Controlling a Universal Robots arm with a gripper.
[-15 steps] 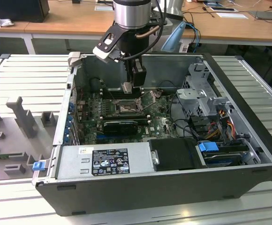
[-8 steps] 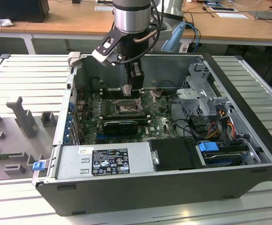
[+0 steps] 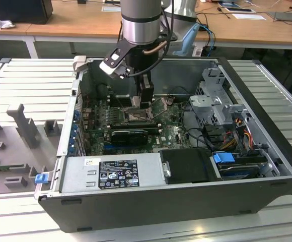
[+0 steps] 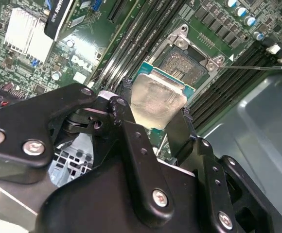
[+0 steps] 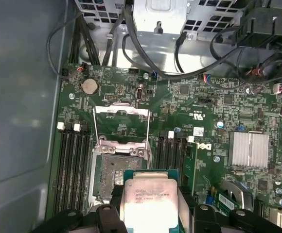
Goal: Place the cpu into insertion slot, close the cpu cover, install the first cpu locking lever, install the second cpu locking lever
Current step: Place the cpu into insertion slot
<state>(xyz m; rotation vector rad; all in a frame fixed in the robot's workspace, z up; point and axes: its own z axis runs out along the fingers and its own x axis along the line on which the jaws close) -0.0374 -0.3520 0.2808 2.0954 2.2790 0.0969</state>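
Note:
My gripper [image 4: 155, 106] is shut on the cpu [image 4: 158, 97], a flat square chip with a pale silver face and a green edge, held by two opposite sides. In the first wrist view the cpu [image 5: 146, 201] hangs just off the insertion slot [image 5: 113, 170], a dark square socket with a silvery rim on the green board. The cpu cover [image 5: 120, 110] stands swung open beyond the socket, and two thin wire levers [image 5: 96, 131] are raised beside it. In the exterior view my gripper [image 3: 145, 103] is low inside the computer case, just above the insertion slot [image 3: 136, 116].
Black memory slots [image 5: 73, 165] flank the socket on both sides. A finned heatsink [image 5: 248, 150] and black cables [image 5: 180, 65] lie on the board. The power supply [image 3: 116, 171] and drive cage [image 3: 216, 101] stand inside the case walls [image 3: 267, 116].

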